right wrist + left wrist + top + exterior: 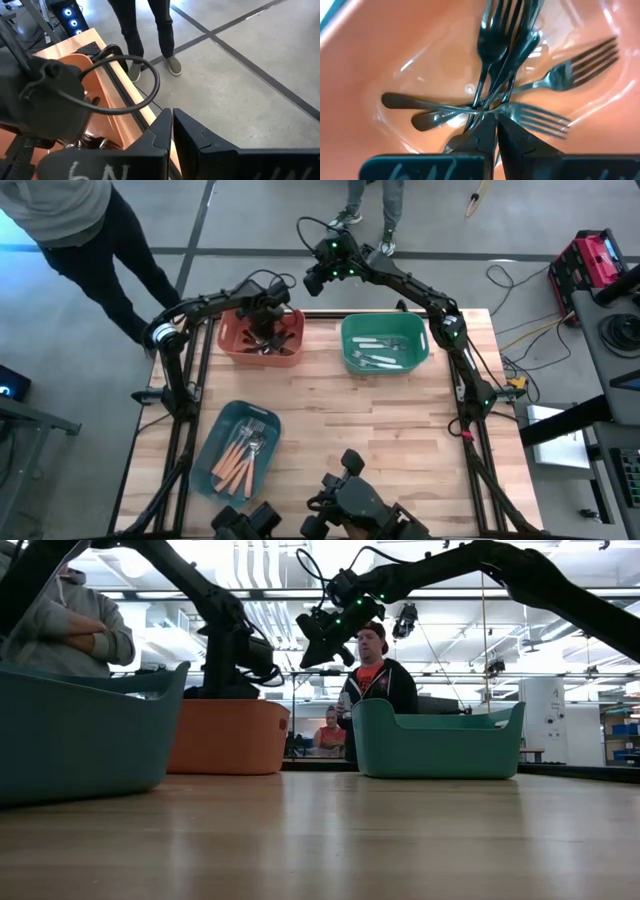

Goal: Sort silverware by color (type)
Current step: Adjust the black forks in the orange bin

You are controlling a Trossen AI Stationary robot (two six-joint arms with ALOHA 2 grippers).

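Left gripper down inside orange bin, jaws together among dark forks (none visibly clamped). Right gripper raised beyond counter edge, jaws together, empty.

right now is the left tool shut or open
Shut: the left tool has its tips together down in the orange bin among dark forks.

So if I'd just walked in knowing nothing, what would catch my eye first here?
Probably the left gripper, reaching down into the orange bin at the table's far left, its fingers shut among a tangle of dark forks. Next, the right gripper, shut and empty, hanging high beyond the table's far edge. Then the colours: a green bin with white-handled utensils, a teal bin with orange-handled ones.
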